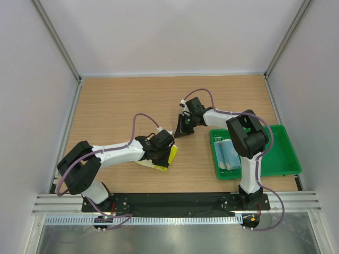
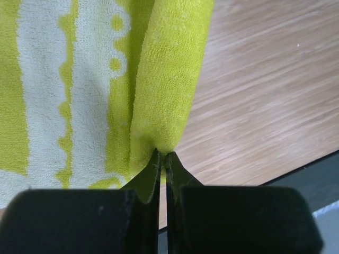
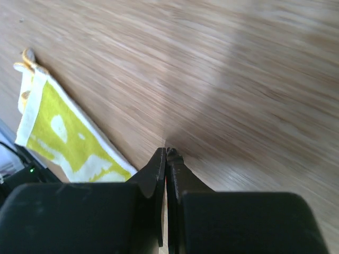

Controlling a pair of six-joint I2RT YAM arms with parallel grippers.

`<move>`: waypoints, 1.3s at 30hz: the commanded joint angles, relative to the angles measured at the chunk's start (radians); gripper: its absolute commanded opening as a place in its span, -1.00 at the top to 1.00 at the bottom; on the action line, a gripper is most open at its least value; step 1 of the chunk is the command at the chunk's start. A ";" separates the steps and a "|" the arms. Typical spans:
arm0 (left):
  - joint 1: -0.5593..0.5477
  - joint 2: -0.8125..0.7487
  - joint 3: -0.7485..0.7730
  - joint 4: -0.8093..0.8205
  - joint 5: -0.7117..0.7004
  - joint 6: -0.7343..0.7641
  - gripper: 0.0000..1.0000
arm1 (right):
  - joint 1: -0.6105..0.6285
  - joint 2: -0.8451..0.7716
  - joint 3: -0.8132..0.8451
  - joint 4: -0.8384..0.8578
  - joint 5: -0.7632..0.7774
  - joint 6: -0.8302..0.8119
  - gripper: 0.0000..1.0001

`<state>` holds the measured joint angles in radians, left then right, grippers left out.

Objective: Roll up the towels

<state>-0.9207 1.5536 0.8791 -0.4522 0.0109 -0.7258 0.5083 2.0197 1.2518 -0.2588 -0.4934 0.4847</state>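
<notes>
Spanning the enclosure floor: wooden table, bounded by white walls on three sides and by the black base plate at the near edge; far half bare wood, open from side to side. Seated at the near right corner, close to the right wall: green tray, raised rim all round, holding the blue towel lengthwise along its left wall. Lying left of centre near the front edge, well apart from the tray: yellow towel, partly covered by the left wrist, one long edge folded up into a lime ridge. Clamped on the near end of that ridge: left gripper, jaws together, cloth pinched at the tips. Held over bare wood just beyond the towel's far end: right gripper, jaws together, gripping nothing, near the towel's white-bordered edge but not touching it.
</notes>
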 commanded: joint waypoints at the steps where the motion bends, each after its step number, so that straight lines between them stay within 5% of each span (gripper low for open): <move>1: 0.006 -0.024 -0.025 0.073 0.101 -0.029 0.99 | -0.002 -0.105 0.015 -0.085 0.117 -0.005 0.97; 11: 0.124 -0.115 -0.192 0.397 0.406 -0.211 0.99 | -0.010 -0.318 -0.072 -0.177 0.190 0.040 0.77; 26: 0.307 -0.210 -0.552 0.898 0.524 -0.613 0.99 | -0.007 -0.507 -0.307 -0.079 0.081 0.141 0.40; 36: 0.367 -0.165 -0.612 0.897 0.537 -0.675 1.00 | 0.058 -0.493 -0.308 -0.005 0.044 0.157 0.38; 39: 0.391 -0.156 -0.611 0.839 0.540 -0.666 0.99 | 0.096 -0.469 -0.289 0.006 0.047 0.152 0.22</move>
<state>-0.5533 1.3857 0.2756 0.4004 0.5251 -1.3792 0.5705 1.5536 0.9310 -0.3027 -0.4236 0.6331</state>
